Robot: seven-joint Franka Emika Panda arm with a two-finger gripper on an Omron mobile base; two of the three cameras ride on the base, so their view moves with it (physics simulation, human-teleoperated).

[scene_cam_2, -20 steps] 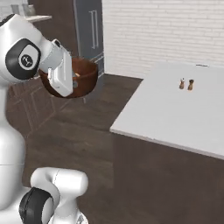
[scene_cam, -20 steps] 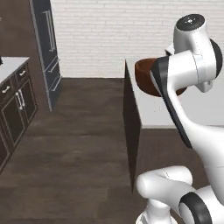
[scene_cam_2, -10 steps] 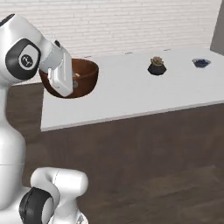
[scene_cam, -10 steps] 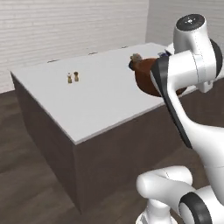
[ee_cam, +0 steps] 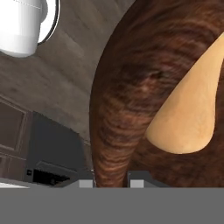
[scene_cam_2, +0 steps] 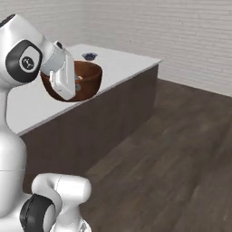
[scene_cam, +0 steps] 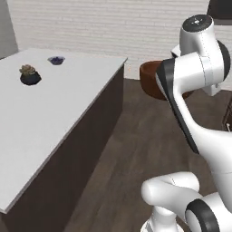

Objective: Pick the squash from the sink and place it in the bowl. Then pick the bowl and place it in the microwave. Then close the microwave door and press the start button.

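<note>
At the bottom centre of the hand view the gripper [ee_cam: 112,183] pinches the rim of the bowl [ee_cam: 131,87], jaws narrowly parted either side of its wall, with the squash [ee_cam: 190,113] inside at right, floor beyond.

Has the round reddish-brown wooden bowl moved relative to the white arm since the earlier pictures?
No. The bowl sits at the same spot beside the white arm; the background changed because the base turned.
</note>
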